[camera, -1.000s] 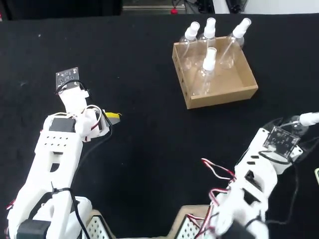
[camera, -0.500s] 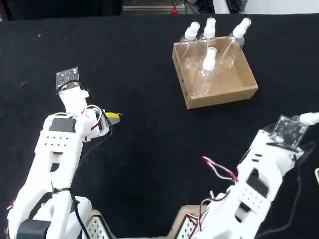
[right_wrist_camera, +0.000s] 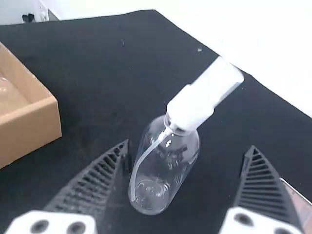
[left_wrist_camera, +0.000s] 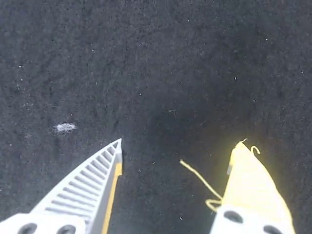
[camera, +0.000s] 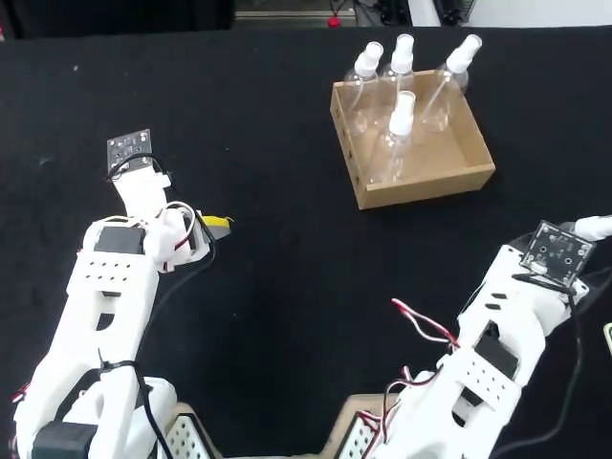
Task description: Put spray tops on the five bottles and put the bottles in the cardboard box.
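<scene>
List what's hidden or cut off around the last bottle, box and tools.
- High view: the last bottle lies mostly under the right arm; its spray top pokes out at the edge.
- Right wrist view: the cardboard box is cut off by the picture's edge.
- High view: the left tool is mostly covered by its own arm.
- High view: a pale thing is cut by the right edge; unidentifiable.

Looking like robotics lab or maker bench. Black cloth covering counter (camera: pixel 268 143). Left arm (camera: pixel 105 287) and right arm (camera: pixel 497 354), both white printed plastic, sitting side by side. Red and white wires (camera: pixel 421 330) hanging loose. Bare circuit board (camera: pixel 129 145) showing at wrist. Cables (camera: pixel 337 17) trailing past far edge.
</scene>
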